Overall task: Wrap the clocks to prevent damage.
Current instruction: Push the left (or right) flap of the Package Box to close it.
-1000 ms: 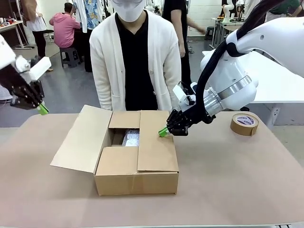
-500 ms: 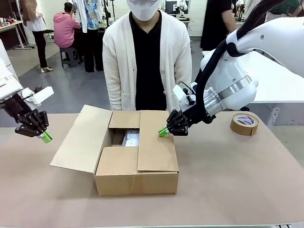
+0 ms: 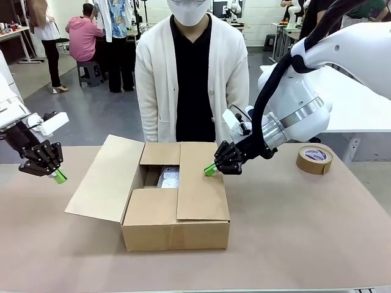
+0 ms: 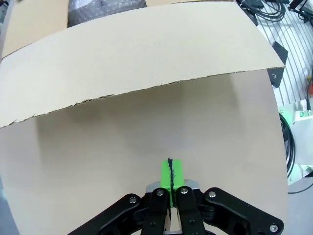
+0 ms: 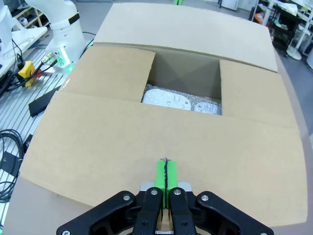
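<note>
Two grippers flank the brown cardboard box [image 3: 176, 235] in the front view. The left gripper [image 3: 58, 177], green pads pressed together on nothing, hangs over the tan table [image 3: 293, 244] just outside the box's one splayed-out left flap [image 3: 101, 180]. That flap lies on the box side of the jaws and slopes up toward them, its long edge running from the robot toward the person in a white cardigan [image 3: 192, 79]. The right gripper [image 3: 210, 169], also closed and empty, sits about midway along the folded-down right flap [image 3: 201, 189]; whether it touches I cannot tell. The silvery bubble-wrapped clocks [image 3: 168, 178] lie inside the box, below these jaws and toward the left arm. A roll of brown tape [image 3: 314, 159] stands well apart, back past the right wrist. From the left wrist, the left gripper [image 4: 171, 174] points its closed pads at bare table, the splayed flap's ragged edge lying crosswise straight ahead. From the right wrist, the right gripper [image 5: 166, 175] hovers shut over the right flap, with the opening and the clocks straight ahead. By my reading, the left arm is nearer to fold the open flap.
</note>
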Robot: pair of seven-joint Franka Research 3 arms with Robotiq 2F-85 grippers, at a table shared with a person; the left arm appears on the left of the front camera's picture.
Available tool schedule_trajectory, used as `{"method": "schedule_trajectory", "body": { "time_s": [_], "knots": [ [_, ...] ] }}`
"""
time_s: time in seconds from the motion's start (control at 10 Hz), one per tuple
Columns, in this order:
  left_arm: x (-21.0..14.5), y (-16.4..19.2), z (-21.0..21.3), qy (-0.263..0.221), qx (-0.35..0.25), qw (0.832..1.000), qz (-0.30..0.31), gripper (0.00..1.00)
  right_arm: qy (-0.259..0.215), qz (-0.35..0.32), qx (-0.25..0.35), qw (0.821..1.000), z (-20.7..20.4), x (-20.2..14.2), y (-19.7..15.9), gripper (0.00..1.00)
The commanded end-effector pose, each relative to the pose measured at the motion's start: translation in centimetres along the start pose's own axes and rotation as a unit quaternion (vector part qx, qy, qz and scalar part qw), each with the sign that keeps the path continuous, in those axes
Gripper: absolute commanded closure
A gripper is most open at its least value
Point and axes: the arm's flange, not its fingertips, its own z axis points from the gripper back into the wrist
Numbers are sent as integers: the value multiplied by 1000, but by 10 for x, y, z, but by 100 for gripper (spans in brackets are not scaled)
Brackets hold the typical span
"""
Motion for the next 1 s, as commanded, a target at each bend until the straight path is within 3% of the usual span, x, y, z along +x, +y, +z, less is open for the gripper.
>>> {"method": "schedule_trajectory", "body": {
  "time_s": [0.0, 0.1, 0.2, 0.3, 0.4, 0.6, 0.9],
  "knots": [
    [-6, -12, -17, -77, 37, 996, 1, 99, 3, 0, -1, 1000, -2, -5, 0, 99],
    [-14, -27, -35, -149, 77, 986, 0, 99, 3, 0, -1, 1000, -2, -5, 0, 99],
    [-14, -18, -41, -189, 94, 977, -7, 99, 3, 0, -1, 1000, -2, -5, 0, 99],
    [-14, -2, -47, -190, 85, 978, -15, 99, 3, 0, -1, 1000, -2, -5, 0, 99],
    [-24, -4, -64, -226, 78, 971, -3, 99, 3, 0, -1, 1000, -2, -5, 0, 99],
    [-30, 1, -93, -328, 35, 944, -18, 99, 3, 0, -1, 1000, -2, -5, 0, 99],
    [-13, 17, -108, -420, 15, 907, -36, 99, 3, 0, -1, 1000, -2, -5, 0, 99]
  ]
}}
